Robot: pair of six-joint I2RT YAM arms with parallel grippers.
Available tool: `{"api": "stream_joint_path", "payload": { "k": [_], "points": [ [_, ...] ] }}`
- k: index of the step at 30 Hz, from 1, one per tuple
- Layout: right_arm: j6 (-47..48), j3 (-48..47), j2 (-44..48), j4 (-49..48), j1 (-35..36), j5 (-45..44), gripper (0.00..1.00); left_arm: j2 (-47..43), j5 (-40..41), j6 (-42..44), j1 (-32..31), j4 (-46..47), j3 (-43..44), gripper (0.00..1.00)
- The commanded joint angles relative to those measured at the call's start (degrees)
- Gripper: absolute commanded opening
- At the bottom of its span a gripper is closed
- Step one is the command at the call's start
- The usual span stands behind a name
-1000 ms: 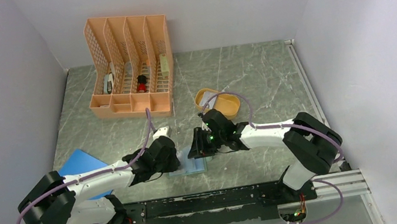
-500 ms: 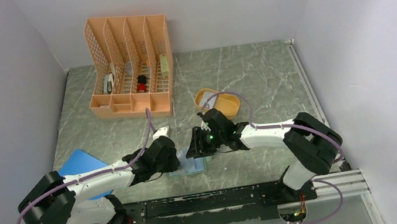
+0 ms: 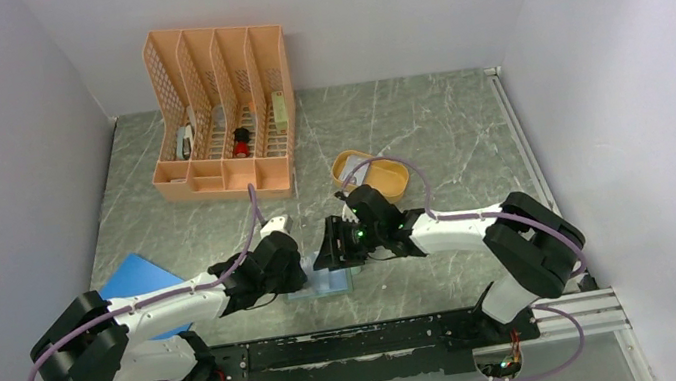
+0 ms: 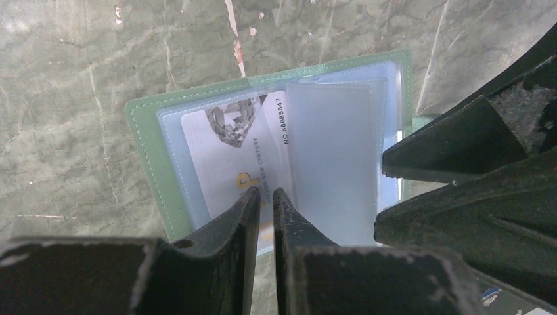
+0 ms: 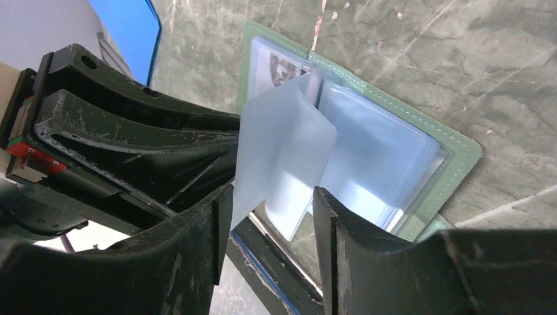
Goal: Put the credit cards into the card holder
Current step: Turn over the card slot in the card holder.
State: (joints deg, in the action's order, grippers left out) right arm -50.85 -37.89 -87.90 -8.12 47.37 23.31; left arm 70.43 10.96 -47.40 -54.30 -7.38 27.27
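At near-centre of desk (image 3: 445, 124), betw. both end effectors: card holder (image 4: 141, 151) lying open, flat. One credit card (image 4: 220, 154) under its clear sleeve. Left end effector (image 4: 265, 197) nearly pressed together, tips on that card. Right end effector (image 5: 272, 200) spread, clear sleeve leaf (image 5: 282, 151) upright betw. fingers, unclamped.

**Card holder** (image 4: 146, 154): a dull green border with pale stitching is shown around translucent blue-white sleeves (image 5: 282, 151). **Credit card** (image 4: 223, 164): white, printed with a grey faceted motif, black numerals and a yellow letter. **Table** (image 3: 445, 124): grey-green, marbled with pale veins. From the holder in the top view, a bright blue sheet (image 3: 135, 279) is seen at 9 o'clock, a peach lattice organiser (image 3: 230, 171) at 11 and an ochre tray (image 3: 395, 182) at 1.
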Motion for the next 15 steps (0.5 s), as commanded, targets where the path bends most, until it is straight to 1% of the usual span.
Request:
{"api": "stream_joint_path", "payload": {
  "k": [1,4,11,15],
  "points": [
    [-0.65,0.84,0.88,-3.06,0.09,1.80,0.54,-0.38,0.14,0.04,0.29,-1.76,0.42,0.19],
    [-0.57,0.52,0.79,-3.06,0.09,2.04,0.55,-0.54,0.24,0.00,0.35,-1.89,0.33,0.19],
    [-1.35,1.14,0.77,-3.21,0.09,1.31,0.55,-1.03,0.61,0.06,0.30,-2.52,0.48,0.19],
    [0.60,-0.94,-0.44,1.88,0.08,-1.50,0.51,-1.73,1.23,0.10,0.29,-3.92,0.83,0.19]
  ]
}}
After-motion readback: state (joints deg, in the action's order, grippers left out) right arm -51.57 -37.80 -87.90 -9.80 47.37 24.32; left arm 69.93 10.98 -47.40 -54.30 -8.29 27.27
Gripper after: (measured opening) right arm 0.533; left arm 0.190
